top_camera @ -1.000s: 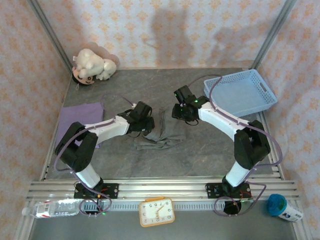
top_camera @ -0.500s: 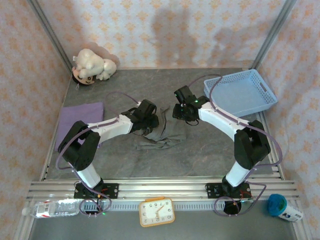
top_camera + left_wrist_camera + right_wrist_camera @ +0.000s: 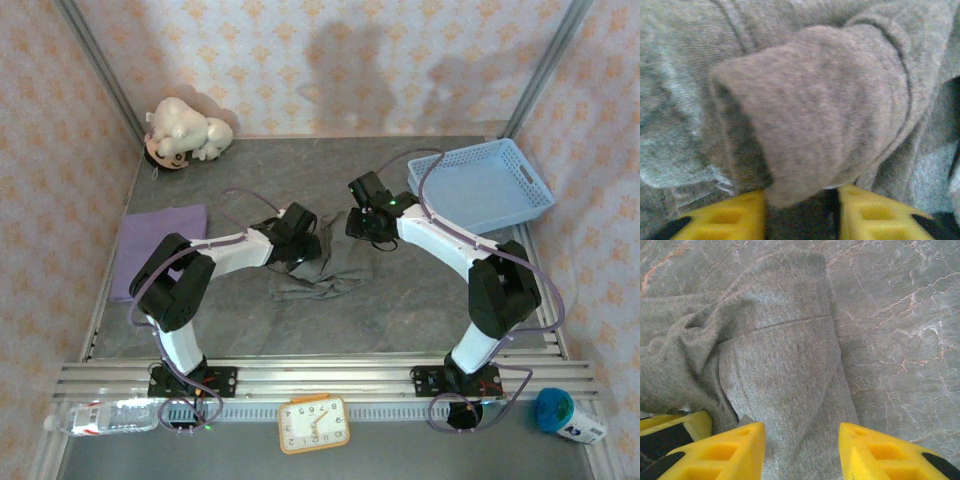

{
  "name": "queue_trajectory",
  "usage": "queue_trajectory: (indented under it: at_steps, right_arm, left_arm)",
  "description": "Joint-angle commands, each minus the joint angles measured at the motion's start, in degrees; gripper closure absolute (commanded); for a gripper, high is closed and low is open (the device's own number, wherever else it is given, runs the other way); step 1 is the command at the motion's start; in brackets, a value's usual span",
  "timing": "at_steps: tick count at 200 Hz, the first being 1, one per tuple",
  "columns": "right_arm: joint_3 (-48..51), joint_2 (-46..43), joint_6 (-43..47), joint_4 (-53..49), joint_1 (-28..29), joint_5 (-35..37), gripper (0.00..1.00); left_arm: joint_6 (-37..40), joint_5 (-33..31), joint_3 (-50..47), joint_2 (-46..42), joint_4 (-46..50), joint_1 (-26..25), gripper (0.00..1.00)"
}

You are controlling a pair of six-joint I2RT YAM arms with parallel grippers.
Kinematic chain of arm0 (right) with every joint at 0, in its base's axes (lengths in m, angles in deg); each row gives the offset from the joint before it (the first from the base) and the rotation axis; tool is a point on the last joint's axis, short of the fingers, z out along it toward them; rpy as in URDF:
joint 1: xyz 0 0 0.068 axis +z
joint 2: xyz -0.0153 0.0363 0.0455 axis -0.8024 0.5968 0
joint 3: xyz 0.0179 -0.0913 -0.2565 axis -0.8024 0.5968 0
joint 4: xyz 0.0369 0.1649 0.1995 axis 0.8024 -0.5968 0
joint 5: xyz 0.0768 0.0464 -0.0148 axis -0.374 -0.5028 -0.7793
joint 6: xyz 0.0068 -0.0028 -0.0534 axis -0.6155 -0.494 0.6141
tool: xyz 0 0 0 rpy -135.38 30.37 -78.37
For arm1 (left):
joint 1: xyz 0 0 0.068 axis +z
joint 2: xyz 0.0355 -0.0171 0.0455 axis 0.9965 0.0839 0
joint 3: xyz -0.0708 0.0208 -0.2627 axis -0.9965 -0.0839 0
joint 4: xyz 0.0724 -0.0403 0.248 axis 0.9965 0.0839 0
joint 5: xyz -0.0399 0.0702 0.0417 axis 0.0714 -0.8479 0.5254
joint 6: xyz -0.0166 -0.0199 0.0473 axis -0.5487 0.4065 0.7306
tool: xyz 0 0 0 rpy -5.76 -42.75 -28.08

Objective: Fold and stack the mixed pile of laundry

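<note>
The crumpled dark grey-olive cloth shirt (image 3: pixel 325 265) lay near the middle of the grey marbled bench (image 3: pixel 400 310), both arms bent over it. The left gripper (image 3: pixel 801 210) was closing on a raised fold of it with its yellow fingers (image 3: pixel 725 217). The right gripper (image 3: pixel 801 452) stood spread, cloth lying below its fingers. The folded lilac-purple cloth shirt (image 3: pixel 160 235) lay flat by the bench's left edge.

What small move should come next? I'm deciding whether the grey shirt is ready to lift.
Probably close the left gripper: the right one's yellow fingers hover open above the grey shirt, while cloth already sits between the left gripper fingers.
</note>
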Motion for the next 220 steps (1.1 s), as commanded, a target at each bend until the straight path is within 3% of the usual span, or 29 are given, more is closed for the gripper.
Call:
queue_trajectory:
  at_steps: [1,14,77,103,138,163,200,220]
  right_arm:
    - [-0.9,-1.3,0.9,-1.9,-0.4,2.8,0.57]
    - [-1.0,-1.2,1.1,-2.1,-0.4,3.0,0.58]
    - [-3.2,1.4,1.3,-2.1,-0.5,2.3,0.58]
    - [-4.0,2.5,1.1,-1.9,-0.5,1.5,0.58]
    - [-4.9,2.3,1.5,-2.5,-0.4,1.7,0.57]
    - [-5.9,2.8,2.2,-2.5,-0.5,1.4,0.56]
    - [-8.9,6.2,3.1,-0.5,-0.5,-2.5,0.59]
    - [-10.8,9.1,3.7,2.6,-0.5,-6.6,0.61]
  left_arm:
    - [0.5,-1.3,2.0,-2.4,0.7,0.0,0.85]
    - [1.5,-3.3,2.3,-5.2,3.5,0.2,1.00]
    - [6.1,-13.6,-4.5,-20.5,16.0,2.7,1.00]
    - [5.7,-14.6,-9.8,-16.9,15.6,5.7,1.00]
    - [6.3,-14.8,-6.4,-8.9,19.2,6.2,0.98]
    - [5.7,-16.5,-5.8,-11.9,20.2,5.9,0.91]
    - [4.9,-19.4,-5.3,-19.2,23.3,5.9,0.57]
    - [4.1,-17.0,-6.0,-22.8,21.2,5.8,0.54]
